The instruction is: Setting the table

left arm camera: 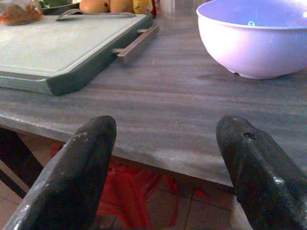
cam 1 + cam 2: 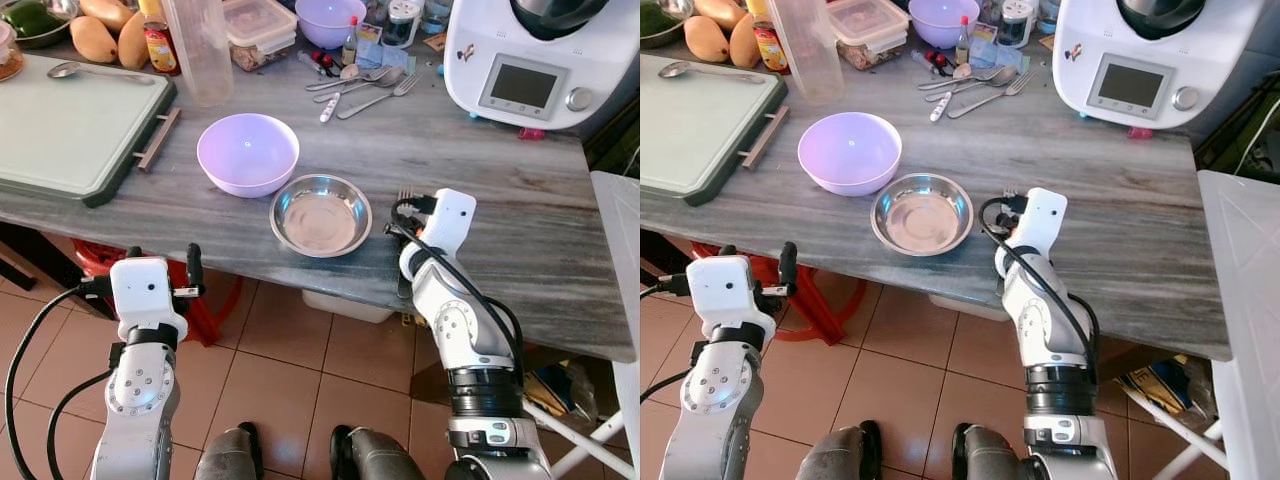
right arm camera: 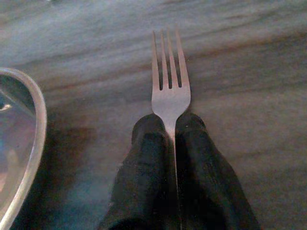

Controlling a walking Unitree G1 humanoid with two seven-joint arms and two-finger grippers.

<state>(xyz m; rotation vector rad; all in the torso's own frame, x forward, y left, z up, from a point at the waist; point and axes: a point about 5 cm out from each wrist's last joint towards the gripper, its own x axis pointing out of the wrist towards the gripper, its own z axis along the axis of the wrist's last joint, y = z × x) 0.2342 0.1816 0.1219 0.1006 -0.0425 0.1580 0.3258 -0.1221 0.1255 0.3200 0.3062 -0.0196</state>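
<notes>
A steel bowl [image 2: 320, 214] sits near the front edge of the grey stone table [image 2: 520, 230], with a lilac bowl [image 2: 247, 152] just behind it to the left. Right of the steel bowl, my right gripper [image 3: 169, 127] is shut on the handle of a fork [image 3: 169, 72]. The fork lies low over the tabletop with its tines [image 2: 404, 196] pointing away from me. My left gripper [image 2: 160, 262] is open and holds nothing. It hangs in front of the table edge, below the lilac bowl [image 1: 254, 38].
A green-rimmed cutting board [image 2: 70, 125] takes the table's left. At the back are loose cutlery [image 2: 360, 88], a clear jug [image 2: 200, 50], a second lilac bowl [image 2: 328, 20], mangoes [image 2: 95, 38] and a white kitchen machine [image 2: 525, 60]. A red stool [image 2: 205, 300] stands under the table.
</notes>
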